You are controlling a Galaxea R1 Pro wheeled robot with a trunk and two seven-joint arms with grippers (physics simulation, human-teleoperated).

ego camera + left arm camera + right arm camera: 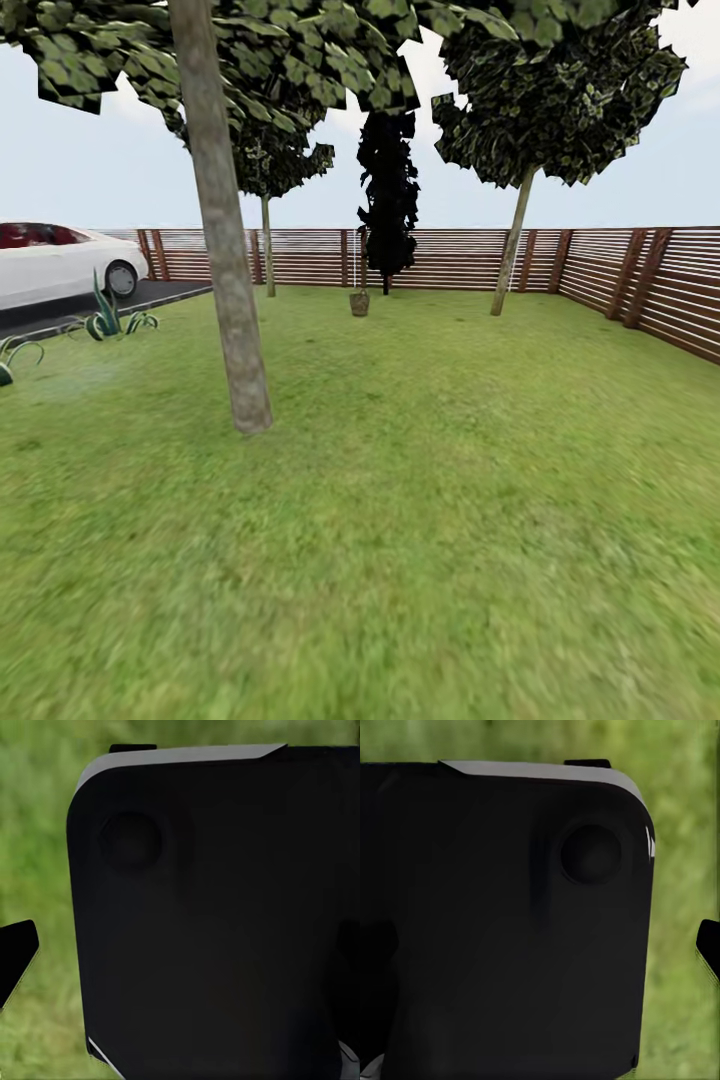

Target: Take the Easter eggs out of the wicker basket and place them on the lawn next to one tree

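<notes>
Bright green lawn (420, 560) underfoot, blurred in the nearest stretch. Standing on it, the near tree (225, 260), pale trunk leaning slightly, crown overhead. Well beyond that tree and to its right, a small brown-grey tub, most likely the wicker basket (359, 303), set at the foot of a black columnar tree (388, 190). Easter eggs presumably inside, too small to tell from here. Farther right of the near tree, a second pale-trunked tree (512, 255) before the slatted fence (640, 285). Left of the near tree, spiky plants (110, 318), dark driveway (150, 295) and a white car (55, 262).

Both wrist views blocked by a dark casing (210, 915) (502, 930) with blurred grass at the margins. A black wedge (15, 964) at one edge, perhaps a fingertip. Cannot tell whether either pincer is wide or narrow, nor whether anything is held.

Judged step: the approach, no egg fetched yet. To do it well: drive past the near tree on its right, straight for the basket. Stop short enough to look down into the rim, squared to it, with room to unfold an arm. Keep the near tree in mind as the drop spot, closest to the route back.
</notes>
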